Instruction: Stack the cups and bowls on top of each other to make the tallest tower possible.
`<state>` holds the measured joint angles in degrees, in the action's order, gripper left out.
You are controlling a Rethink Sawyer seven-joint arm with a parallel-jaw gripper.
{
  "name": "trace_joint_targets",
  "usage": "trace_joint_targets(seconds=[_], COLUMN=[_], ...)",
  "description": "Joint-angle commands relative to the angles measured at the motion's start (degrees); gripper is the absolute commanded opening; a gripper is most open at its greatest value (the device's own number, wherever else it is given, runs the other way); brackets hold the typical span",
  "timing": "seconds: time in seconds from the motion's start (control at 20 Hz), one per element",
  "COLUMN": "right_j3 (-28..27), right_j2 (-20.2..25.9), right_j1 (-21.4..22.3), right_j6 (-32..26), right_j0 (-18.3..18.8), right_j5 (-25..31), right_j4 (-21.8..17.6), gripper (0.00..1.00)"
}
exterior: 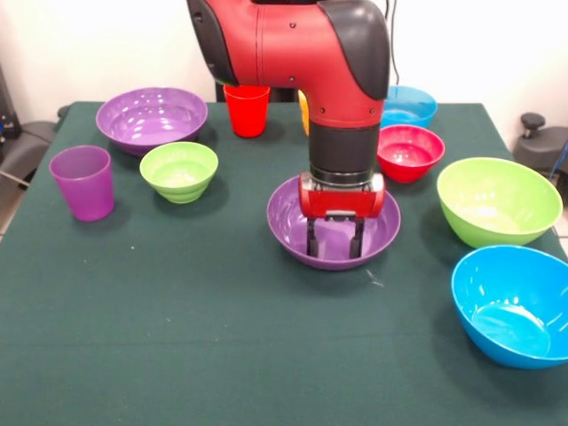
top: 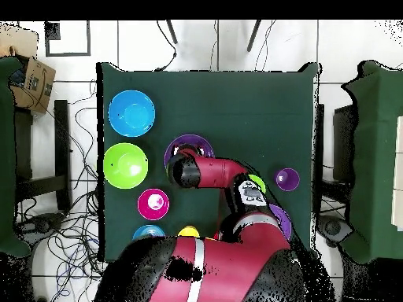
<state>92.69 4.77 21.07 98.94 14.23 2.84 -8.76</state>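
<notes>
Because nothing is stacked yet, the gripper [exterior: 335, 238] is reaching, fingers spread and empty, into the purple bowl [exterior: 293, 222], both fingertips down near its middle.

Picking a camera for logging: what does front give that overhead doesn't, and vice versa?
Front only: the red cup; the arm hides it from above. Overhead only: the whole table with the cables around it. Both: blue bowl, lime bowl, red bowl, purple cup.
</notes>
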Motion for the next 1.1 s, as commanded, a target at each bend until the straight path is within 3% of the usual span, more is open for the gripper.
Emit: trace_joint_targets(seconds=[0.05, 0.35, 1.1], right_j3=[-9.75, -10.23, -14.25], right_j2=[3.09, 4.08, 8.93], right_j1=[-3.97, -4.01, -1.73], right_j6=[2.38, 2.07, -5.53], right_j0=[-0.35, 0.61, 6.97], right_j5=[6.39, 6.79, 16.17], right_j4=[0.19, -0.43, -3.39], gripper=[1.0, 1.0, 1.0])
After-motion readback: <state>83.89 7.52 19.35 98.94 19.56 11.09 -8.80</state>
